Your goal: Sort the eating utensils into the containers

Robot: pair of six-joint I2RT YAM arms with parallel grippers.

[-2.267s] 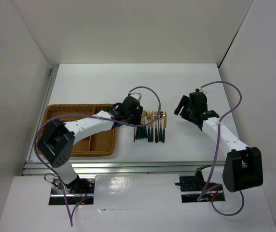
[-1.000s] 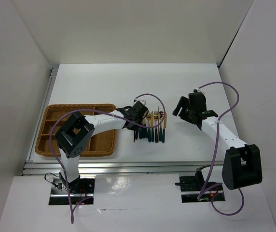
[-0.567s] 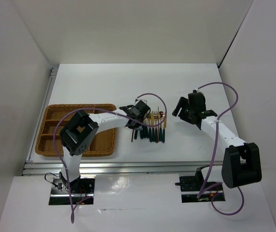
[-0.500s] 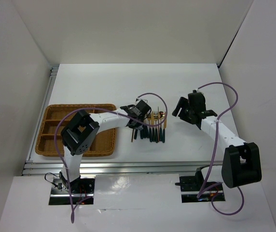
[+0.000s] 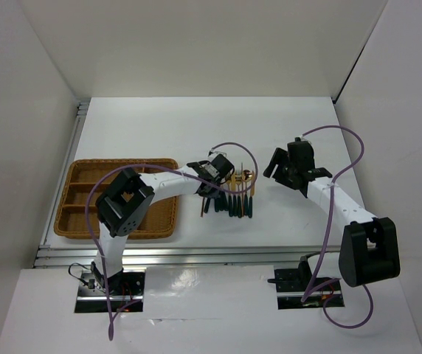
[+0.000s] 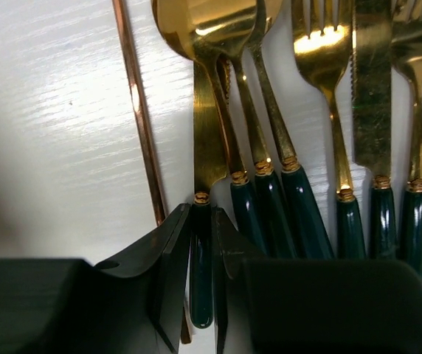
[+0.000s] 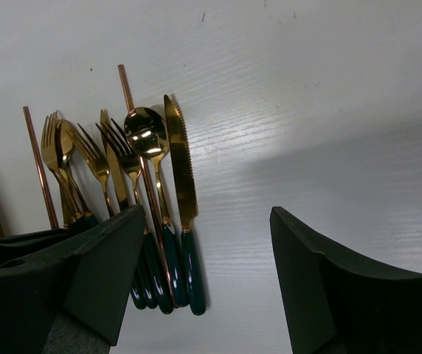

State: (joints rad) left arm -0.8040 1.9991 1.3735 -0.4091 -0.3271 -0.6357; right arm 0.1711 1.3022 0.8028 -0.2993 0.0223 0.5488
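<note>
The eating utensils [image 5: 232, 196] lie side by side on the white table, gold heads pointing away, dark green handles toward me. My left gripper [image 5: 212, 181] is down at the left end of the row. In the left wrist view it [image 6: 201, 221] is shut on the dark green handle of the leftmost knife [image 6: 206, 140], with a thin brown stick [image 6: 140, 118] just left of it. My right gripper [image 5: 288, 167] hovers right of the row, open and empty [image 7: 207, 214]. The wicker tray [image 5: 122, 161] sits to the left with its compartments empty.
A second brown stick [image 7: 127, 88] lies among the forks and spoons in the right wrist view, beside a serrated knife [image 7: 179, 162] at the right end of the row. White walls close in the table on three sides. A metal rail runs along the near edge [image 5: 196, 254].
My left gripper has lowered onto the left end of the utensil row. The right arm has barely moved.
</note>
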